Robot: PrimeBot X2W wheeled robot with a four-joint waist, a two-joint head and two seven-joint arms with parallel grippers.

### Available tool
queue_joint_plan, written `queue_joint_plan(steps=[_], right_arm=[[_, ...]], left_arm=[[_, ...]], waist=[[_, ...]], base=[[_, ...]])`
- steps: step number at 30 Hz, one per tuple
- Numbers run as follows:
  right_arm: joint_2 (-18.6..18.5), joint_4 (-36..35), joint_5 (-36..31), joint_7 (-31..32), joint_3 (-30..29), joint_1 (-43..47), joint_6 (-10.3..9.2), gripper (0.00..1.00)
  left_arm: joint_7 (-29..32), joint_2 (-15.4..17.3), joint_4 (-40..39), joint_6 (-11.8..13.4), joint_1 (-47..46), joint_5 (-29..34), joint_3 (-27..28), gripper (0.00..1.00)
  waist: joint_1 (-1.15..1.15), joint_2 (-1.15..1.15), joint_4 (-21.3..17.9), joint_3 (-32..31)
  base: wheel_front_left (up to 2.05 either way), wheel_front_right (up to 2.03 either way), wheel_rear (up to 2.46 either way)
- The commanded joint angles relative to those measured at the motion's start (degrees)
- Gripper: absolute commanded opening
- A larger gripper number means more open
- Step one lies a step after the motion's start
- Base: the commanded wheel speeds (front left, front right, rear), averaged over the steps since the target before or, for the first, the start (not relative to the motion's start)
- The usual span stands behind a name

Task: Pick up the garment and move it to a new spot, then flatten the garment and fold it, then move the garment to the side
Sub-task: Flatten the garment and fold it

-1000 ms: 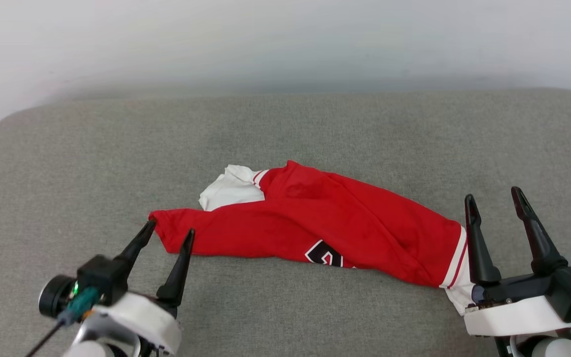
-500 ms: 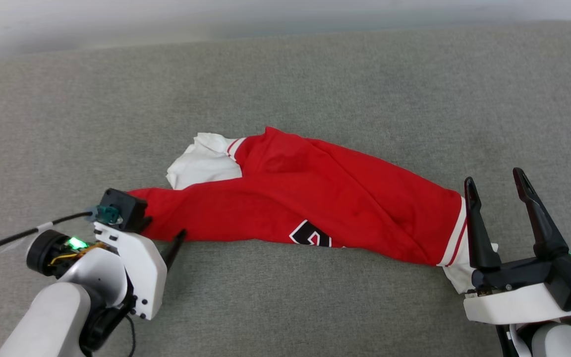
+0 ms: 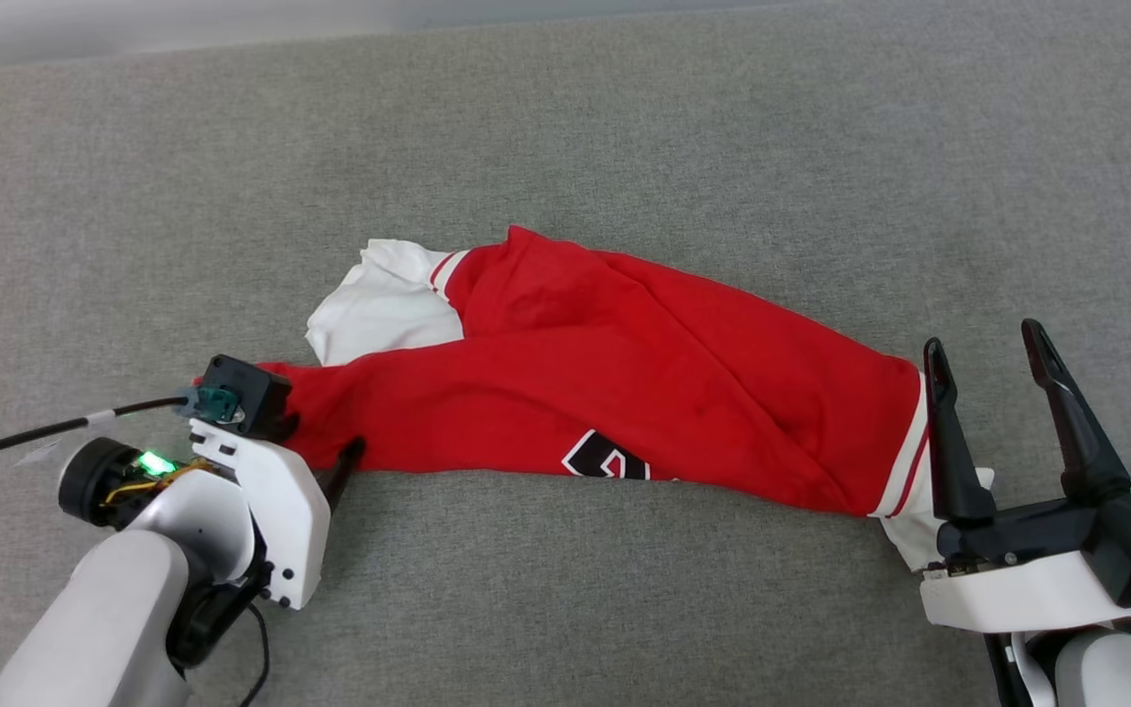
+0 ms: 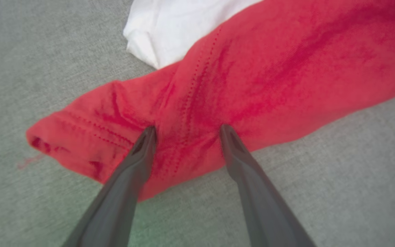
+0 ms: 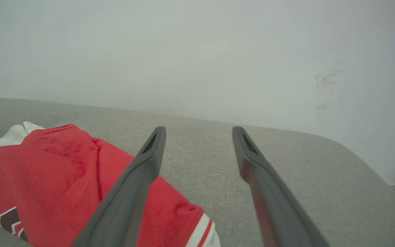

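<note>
With the red jersey point(image 3: 624, 393) bunched across the grey cushion point(image 3: 624, 147), we set our spread left end effector point(image 4: 187, 132) on its hem end point(image 4: 91, 137), ready to pinch it, right end effector point(image 3: 983, 335) spread beside its striped sleeve point(image 3: 904, 460).

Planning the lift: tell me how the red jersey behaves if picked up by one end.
Likely floppy: the garment lies creased and bunched, so it should drape from the left gripper. Probably light: thin knit. Its far end may drag on the cushion.
</note>
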Motion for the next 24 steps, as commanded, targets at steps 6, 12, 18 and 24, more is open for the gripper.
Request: queue_joint_plan(steps=[6,12,18,24], right_arm=[[0.0,0.7,-0.3,-0.1,0.5,-0.5,-0.04,1.00],[0.0,1.5,-0.5,-0.1,-1.3,0.6,-0.04,1.00],[0.0,2.8,-0.6,-0.1,-3.0,1.2,-0.04,1.00],[0.0,3.9,-1.0,-0.1,-3.3,0.6,-0.04,1.00]], left_arm=[[-1.9,0.2,-0.4,-0.3,2.0,-6.8,-4.7,0.00],[-1.7,2.1,-11.7,-0.3,2.5,-11.3,-12.5,0.00],[-0.6,-1.2,-20.4,-0.3,2.0,-12.1,-23.4,0.00],[-1.6,-6.5,-16.6,-0.3,-2.4,-12.6,-35.8,0.00]], waist=[[0.00,0.00,1.0,-2.0],[0.00,0.00,2.1,-5.7],[0.00,0.00,2.6,-8.6],[0.00,0.00,1.8,-9.4]], base=[[0.00,0.00,0.00],[0.00,0.00,0.00],[0.00,0.00,0.00],[0.00,0.00,0.00]])
